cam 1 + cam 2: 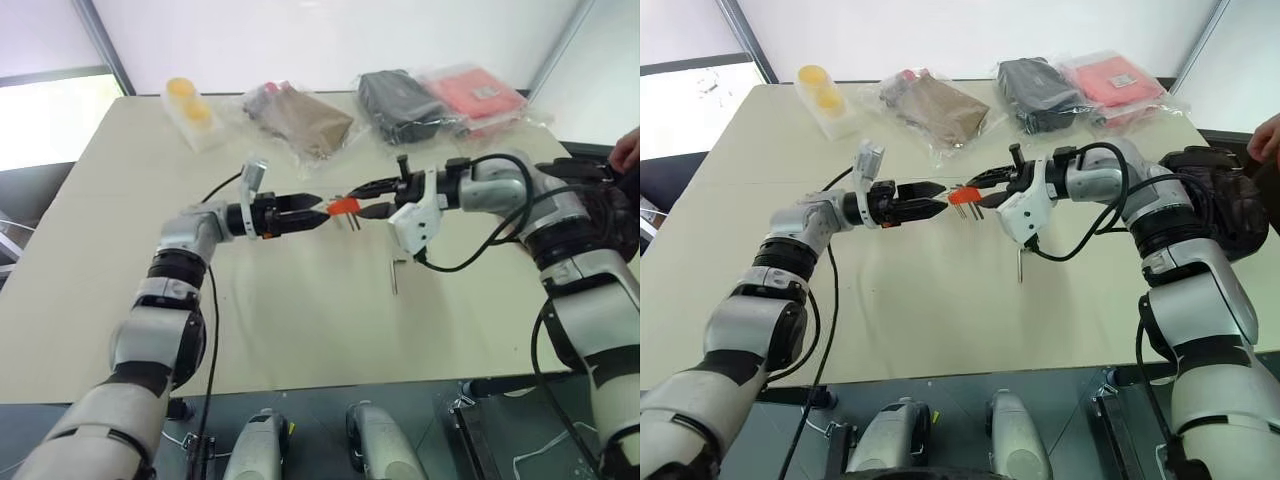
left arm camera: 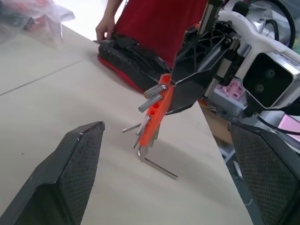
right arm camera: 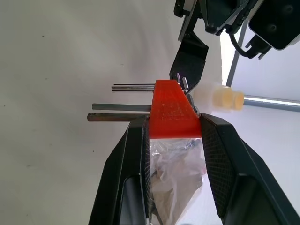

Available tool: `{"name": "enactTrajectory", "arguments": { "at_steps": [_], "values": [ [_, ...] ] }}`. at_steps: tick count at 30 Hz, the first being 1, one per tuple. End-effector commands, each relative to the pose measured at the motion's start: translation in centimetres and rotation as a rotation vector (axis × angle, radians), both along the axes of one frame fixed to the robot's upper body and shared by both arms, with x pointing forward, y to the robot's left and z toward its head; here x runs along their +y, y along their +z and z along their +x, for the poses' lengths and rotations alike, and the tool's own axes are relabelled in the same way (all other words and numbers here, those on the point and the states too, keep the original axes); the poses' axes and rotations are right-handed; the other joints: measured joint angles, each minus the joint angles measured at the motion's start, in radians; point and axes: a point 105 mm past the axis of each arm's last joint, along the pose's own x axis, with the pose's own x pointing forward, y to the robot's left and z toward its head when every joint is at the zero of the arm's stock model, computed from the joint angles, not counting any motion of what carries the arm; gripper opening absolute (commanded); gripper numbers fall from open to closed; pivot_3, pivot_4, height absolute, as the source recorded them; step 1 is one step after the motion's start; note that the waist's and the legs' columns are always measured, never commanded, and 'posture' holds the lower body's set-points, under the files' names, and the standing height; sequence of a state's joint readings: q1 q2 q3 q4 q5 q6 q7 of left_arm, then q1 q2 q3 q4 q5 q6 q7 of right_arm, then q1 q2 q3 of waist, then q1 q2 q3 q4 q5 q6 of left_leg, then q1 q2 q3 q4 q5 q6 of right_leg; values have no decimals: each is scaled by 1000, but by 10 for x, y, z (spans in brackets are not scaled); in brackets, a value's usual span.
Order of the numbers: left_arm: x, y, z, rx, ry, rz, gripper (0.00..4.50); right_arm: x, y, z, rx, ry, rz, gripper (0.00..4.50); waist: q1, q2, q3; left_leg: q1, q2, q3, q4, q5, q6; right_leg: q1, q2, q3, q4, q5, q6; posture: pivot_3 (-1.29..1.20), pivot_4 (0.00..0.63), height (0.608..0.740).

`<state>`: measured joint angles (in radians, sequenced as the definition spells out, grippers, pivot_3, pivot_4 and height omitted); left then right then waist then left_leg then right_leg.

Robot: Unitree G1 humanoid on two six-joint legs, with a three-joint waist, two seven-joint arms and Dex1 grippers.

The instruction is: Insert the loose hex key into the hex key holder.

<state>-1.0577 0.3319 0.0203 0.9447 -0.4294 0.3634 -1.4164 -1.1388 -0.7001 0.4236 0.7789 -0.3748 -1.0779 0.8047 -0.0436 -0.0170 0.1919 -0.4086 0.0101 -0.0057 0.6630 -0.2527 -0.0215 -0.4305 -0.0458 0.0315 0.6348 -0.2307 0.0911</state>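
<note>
Right claw (image 3: 174, 140) pinches ridged orange hex key holder (image 3: 171, 112) (left claw (image 2: 164, 173) spread).

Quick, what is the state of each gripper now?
Left gripper: open, empty.
Right gripper: shut on the holder.

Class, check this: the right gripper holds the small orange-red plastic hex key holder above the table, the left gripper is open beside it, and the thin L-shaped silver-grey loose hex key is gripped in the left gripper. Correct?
Not quite. The loose hex key lies on the beige table, as the left eye view shows. The right gripper does hold the hex key holder, and the left gripper is open beside it.
</note>
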Motion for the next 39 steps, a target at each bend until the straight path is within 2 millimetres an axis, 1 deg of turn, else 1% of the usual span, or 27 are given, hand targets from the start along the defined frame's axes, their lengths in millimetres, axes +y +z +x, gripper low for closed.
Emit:
{"name": "enactTrajectory", "arguments": {
  "at_steps": [1,10,16,27,28,29,30,36,39],
  "values": [
    [-6,19,4,-64,0,-44,4404,2,21,-2,-37,6,100,1008,1,0,0,0,0,0,0,0,0,0,0,0,0,0,0,0,150,740],
    [-12,22,6,-57,3,-84,4404,4,22,-3,-20,-10,167,1008,1,0,0,0,0,0,0,0,0,0,0,0,0,0,0,0,150,740],
    [-18,20,6,-52,-4,-84,4404,7,27,-3,-22,-24,217,1008,1,0,0,0,0,-1,0,0,0,0,0,0,0,0,0,0,150,740],
    [-23,26,10,-50,12,-120,4404,7,26,-4,-30,-34,226,1008,1,0,0,0,0,-1,0,0,0,0,0,0,0,0,0,0,150,740],
    [-23,25,9,-51,10,-117,3878,7,26,-4,-31,-35,228,1008,1,0,0,0,0,-1,0,0,0,0,0,0,0,0,0,0,150,740],
    [-24,25,9,-52,8,-114,3607,7,27,-4,-31,-36,230,1008,1,0,0,0,0,-1,0,0,0,0,0,0,0,0,0,0,150,740],
    [-24,24,9,-52,6,-113,3150,7,26,-4,-32,-36,232,1008,1,0,0,0,0,-1,0,0,0,0,0,0,0,0,0,0,150,740],
    [-24,21,9,-54,4,-99,85,8,27,-3,-36,-39,244,1008,1,0,0,0,0,-1,0,0,0,0,0,0,0,0,0,0,150,740],
    [-24,20,9,-54,7,-96,32,9,28,-3,-36,-43,250,1008,1,0,0,0,0,-1,0,0,0,0,0,0,0,0,0,0,150,740]
  ]
}}
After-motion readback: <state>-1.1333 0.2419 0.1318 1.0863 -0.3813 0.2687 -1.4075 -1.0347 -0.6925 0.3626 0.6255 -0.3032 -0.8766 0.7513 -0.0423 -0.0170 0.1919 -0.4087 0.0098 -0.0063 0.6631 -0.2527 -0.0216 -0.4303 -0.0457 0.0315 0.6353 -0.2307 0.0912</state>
